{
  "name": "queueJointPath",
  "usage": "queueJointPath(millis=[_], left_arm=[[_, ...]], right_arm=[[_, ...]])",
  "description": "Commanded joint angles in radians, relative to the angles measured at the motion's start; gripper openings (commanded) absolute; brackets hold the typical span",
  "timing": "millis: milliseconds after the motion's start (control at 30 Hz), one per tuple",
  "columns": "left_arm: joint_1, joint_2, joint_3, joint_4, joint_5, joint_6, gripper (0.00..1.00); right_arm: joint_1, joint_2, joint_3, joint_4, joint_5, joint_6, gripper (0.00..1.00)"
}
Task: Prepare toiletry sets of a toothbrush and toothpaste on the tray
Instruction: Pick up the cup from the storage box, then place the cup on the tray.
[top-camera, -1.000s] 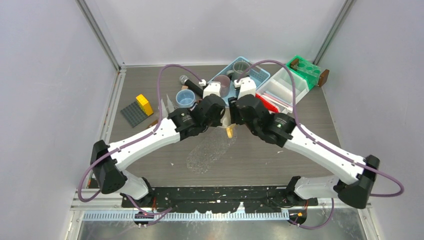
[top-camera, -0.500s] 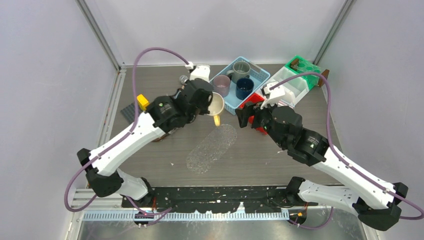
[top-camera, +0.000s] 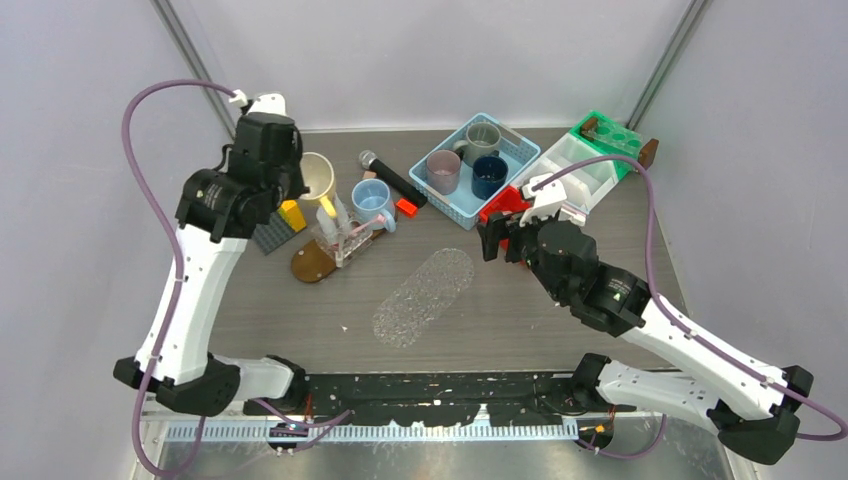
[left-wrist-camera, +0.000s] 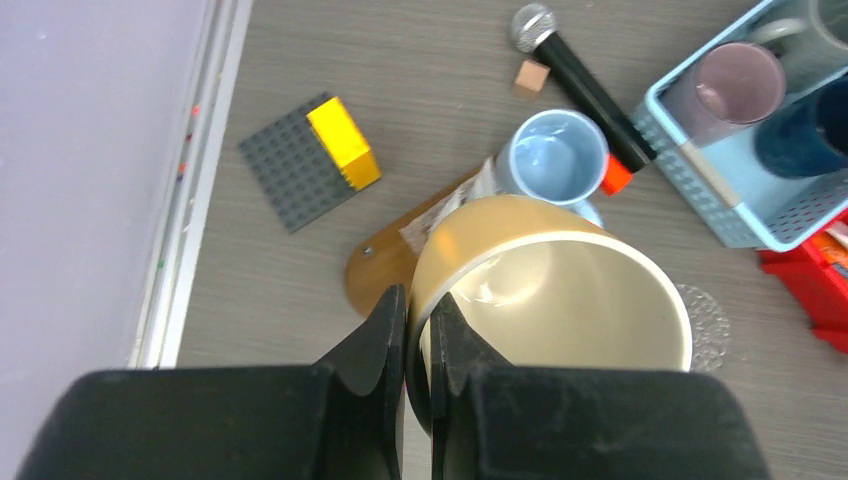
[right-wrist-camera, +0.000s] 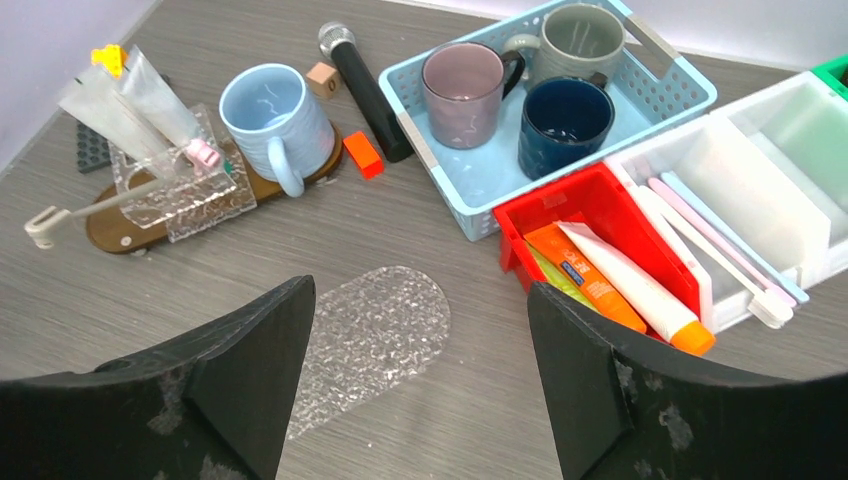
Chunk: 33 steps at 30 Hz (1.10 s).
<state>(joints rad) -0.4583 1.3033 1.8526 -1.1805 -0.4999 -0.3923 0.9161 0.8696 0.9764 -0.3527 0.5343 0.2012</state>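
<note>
Just beyond your left gripper (left-wrist-camera: 418, 300), the cream mug (left-wrist-camera: 560, 290) hides most of the brown board (left-wrist-camera: 385, 268) and the clear tray (right-wrist-camera: 205, 208); to the gripper's right, the blue basket (left-wrist-camera: 685, 175) is cut off by the picture's edge

We see a glossy, smooth glazed cream mug (left-wrist-camera: 560, 300), a matt wood-grain table (right-wrist-camera: 470, 400), a clear pebbled plastic tray (right-wrist-camera: 205, 205) on a smooth brown wooden board (right-wrist-camera: 110, 238), a perforated blue plastic basket (right-wrist-camera: 690, 95), and shiny toothpaste tubes (right-wrist-camera: 625, 285).
</note>
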Motion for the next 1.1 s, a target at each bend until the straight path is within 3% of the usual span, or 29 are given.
queueJointPath(millis=[0, 433, 800, 1067], left_arm=[[0.102, -0.038, 0.015, -0.064, 0.108, 0.044, 0.0], [0.522, -0.184, -0.399, 0.059, 0.462, 0.044, 0.0], [0.564, -0.167, -0.63, 0.226, 0.495, -0.007, 0.0], [0.566, -0.118, -0.701, 0.338, 0.455, -0.014, 0.0]], right_arm=[[0.0, -0.054, -0.018, 0.027, 0.056, -0.014, 0.84], [0.0, -0.122, -0.084, 0.047, 0.074, -0.028, 0.84], [-0.001, -0.144, -0.108, 0.057, 0.084, -0.029, 0.85], [0.0, -0.146, -0.12, 0.064, 0.084, -0.032, 0.85]])
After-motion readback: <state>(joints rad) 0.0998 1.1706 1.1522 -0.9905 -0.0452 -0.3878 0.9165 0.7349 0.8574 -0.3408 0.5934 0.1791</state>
